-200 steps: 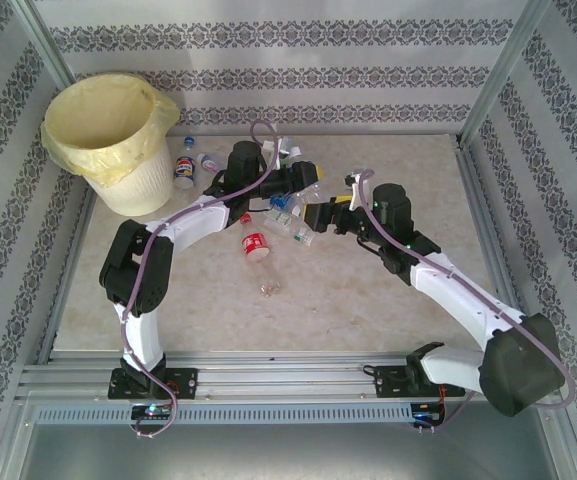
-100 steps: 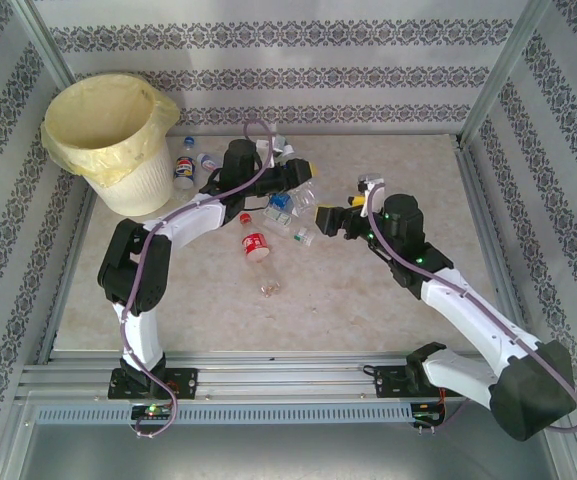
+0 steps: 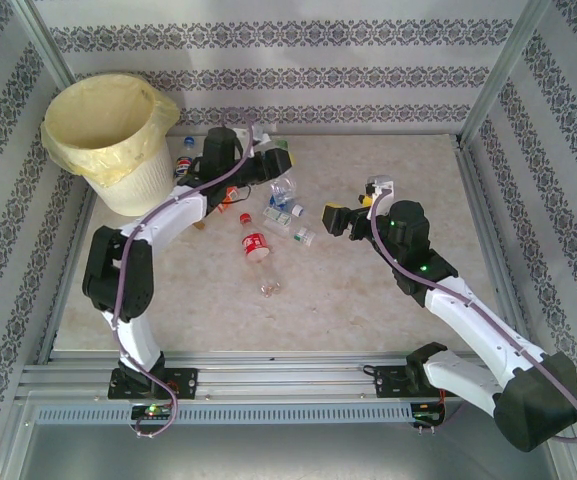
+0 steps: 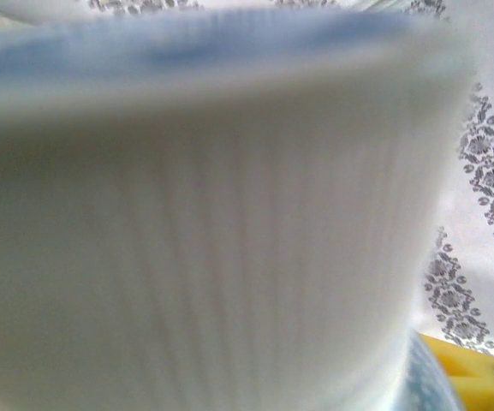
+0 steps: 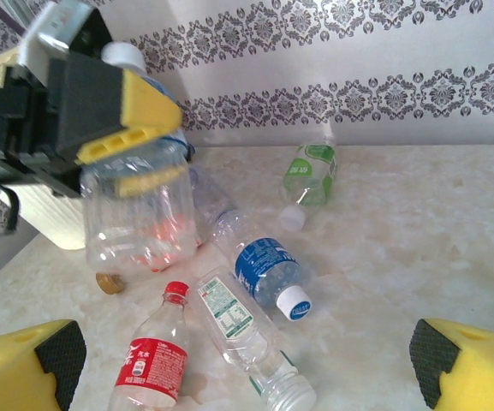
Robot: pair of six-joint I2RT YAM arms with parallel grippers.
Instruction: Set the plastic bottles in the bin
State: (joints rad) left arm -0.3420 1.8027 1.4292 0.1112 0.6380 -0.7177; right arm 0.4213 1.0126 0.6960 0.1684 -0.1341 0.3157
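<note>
Marble-look table (image 3: 368, 300), patterned walls: left gripper (image 3: 273, 165) clamps a clear bottle (image 3: 284, 187) near the bin (image 3: 143, 190). Right gripper (image 3: 340, 218) gapes wide, farther from the bin, with loose bottles (image 3: 255, 245) lying between.

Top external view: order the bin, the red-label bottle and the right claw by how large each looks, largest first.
1. bin, by far the largest.
2. right claw, though it hangs above the table, nearer the camera, so it may look bigger than it is.
3. red-label bottle, the smallest.
</note>
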